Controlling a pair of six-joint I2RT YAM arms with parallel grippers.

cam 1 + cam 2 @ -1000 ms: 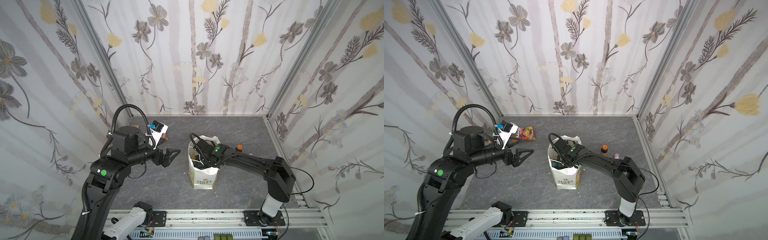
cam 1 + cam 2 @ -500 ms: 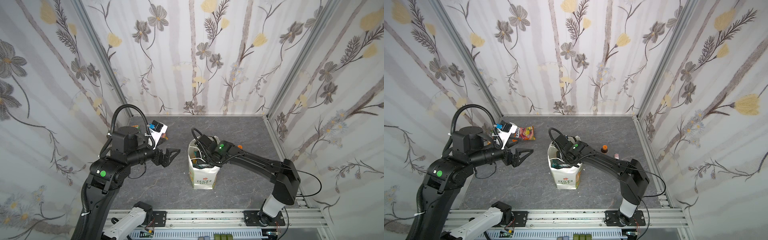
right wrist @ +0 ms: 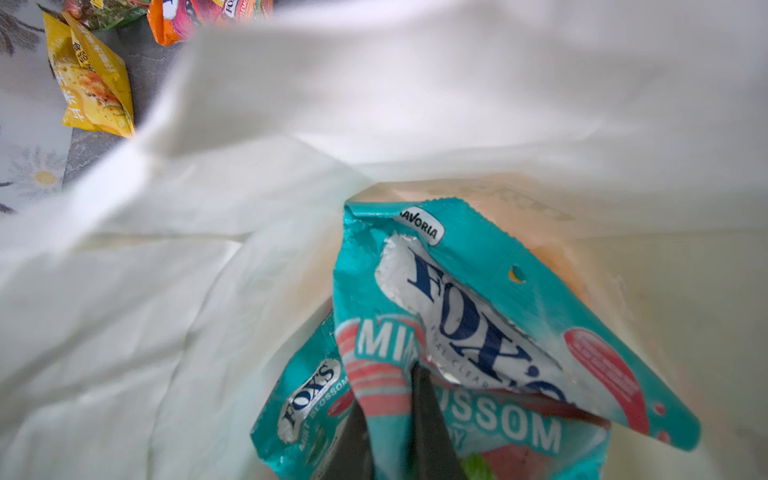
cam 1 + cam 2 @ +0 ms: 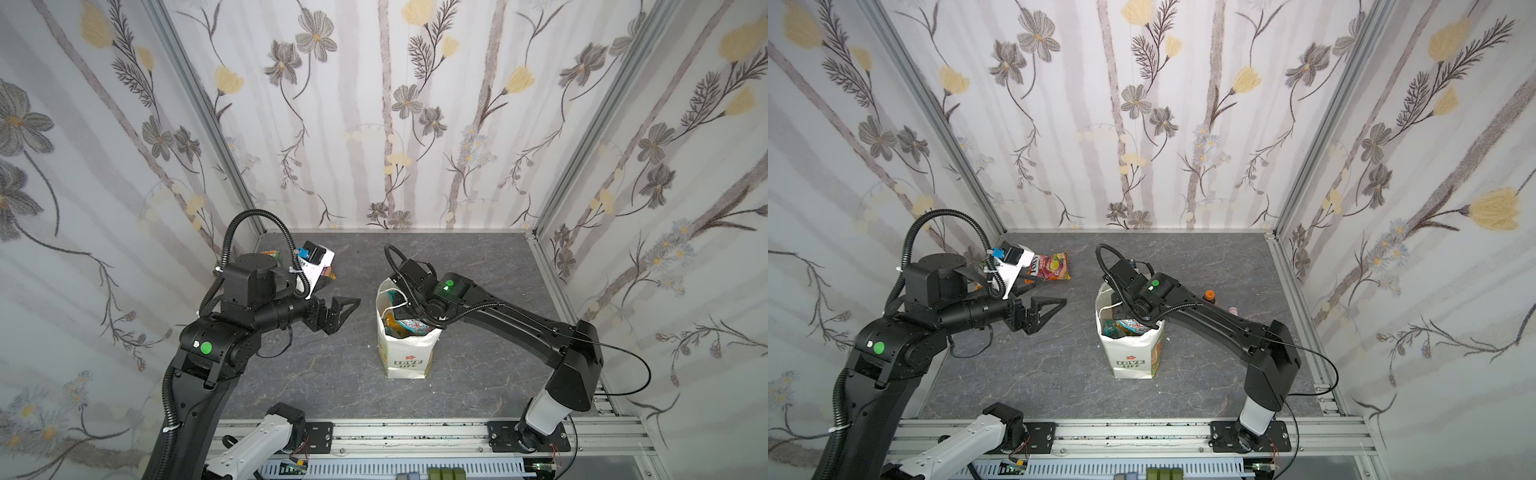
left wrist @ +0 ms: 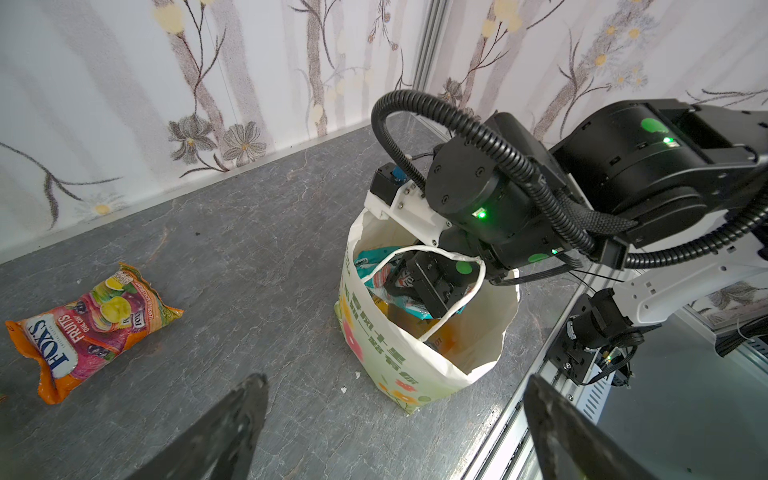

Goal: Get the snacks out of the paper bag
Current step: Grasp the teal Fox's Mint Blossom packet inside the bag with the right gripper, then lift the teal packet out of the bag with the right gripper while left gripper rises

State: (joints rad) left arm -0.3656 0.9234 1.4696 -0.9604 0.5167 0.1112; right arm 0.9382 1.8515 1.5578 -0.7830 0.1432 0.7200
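The white paper bag (image 4: 406, 357) (image 4: 1130, 353) (image 5: 419, 370) stands upright mid-table with its mouth open. My right gripper (image 3: 388, 399) is down inside it, shut on a teal FOX'S packet (image 3: 478, 299) (image 5: 372, 266) (image 4: 409, 326); a second teal packet (image 3: 307, 399) lies beside it. Outside the bag, at the back left, lie an orange FOX'S packet (image 4: 1051, 266) (image 5: 89, 324) and a yellow packet (image 3: 93, 83). My left gripper (image 4: 345, 309) (image 4: 1050, 309) (image 5: 397, 378) hovers left of the bag, open and empty.
A small brown bottle with an orange cap (image 4: 1209, 296) and a tiny white-and-pink container (image 4: 1233, 309) stand behind my right arm. Flowered walls close in three sides. A metal rail (image 4: 415, 432) runs along the front edge.
My right wrist has shifted slightly right and up at the bag's mouth, still gripping the teal packet. The left arm has not moved.
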